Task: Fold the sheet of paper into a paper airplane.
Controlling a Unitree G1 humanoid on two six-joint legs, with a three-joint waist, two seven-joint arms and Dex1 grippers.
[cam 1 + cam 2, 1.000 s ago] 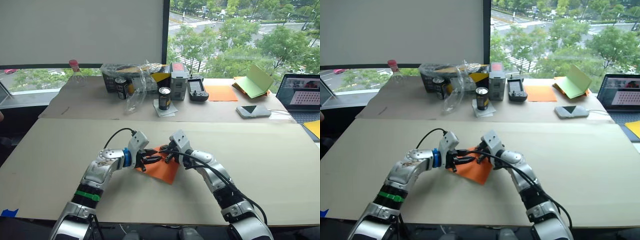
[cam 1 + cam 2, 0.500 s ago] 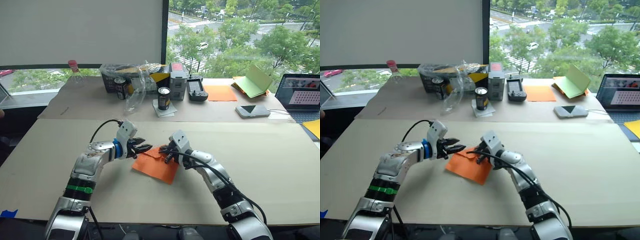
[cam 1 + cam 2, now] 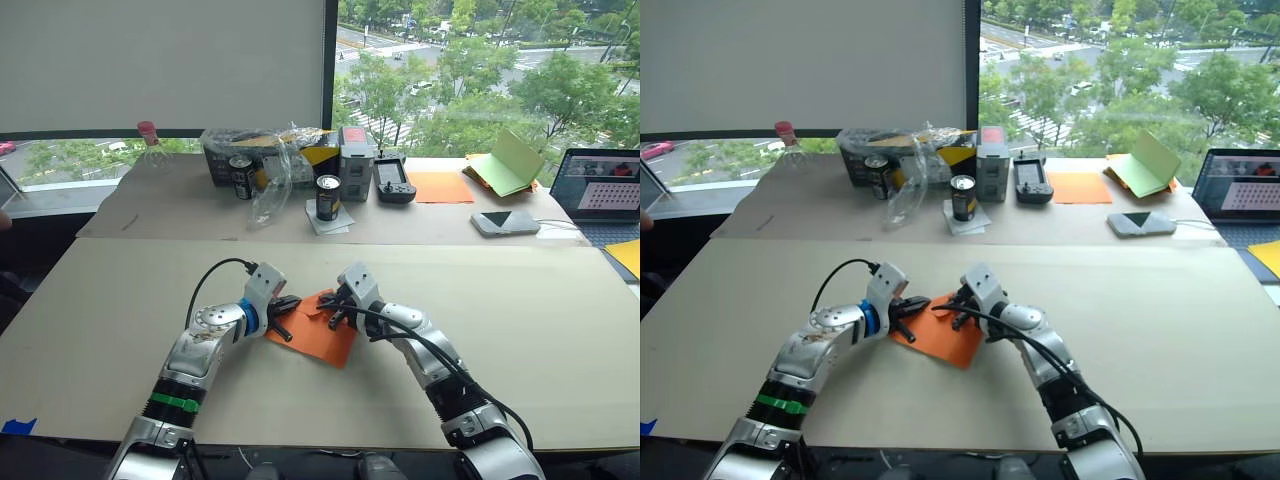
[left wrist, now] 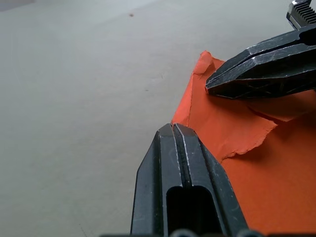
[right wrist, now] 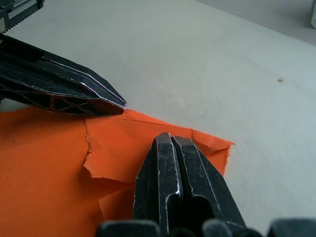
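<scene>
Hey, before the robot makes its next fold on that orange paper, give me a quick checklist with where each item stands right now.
1. Sheet of paper lying on the table, within both arms' reach: ok.
2. Left gripper shut, tip pressing the sheet's edge: ok.
3. Right gripper shut, tip on the folded corner flap: ok.
4. Paper undamaged: not ok, the flap's edge looks ragged and torn between the two tips.
5. Fold lies flat: not ok, the corner flap is crumpled and partly raised.
6. Clutter out of the way: ok, the cans and the laptop sit on the far table.
</scene>
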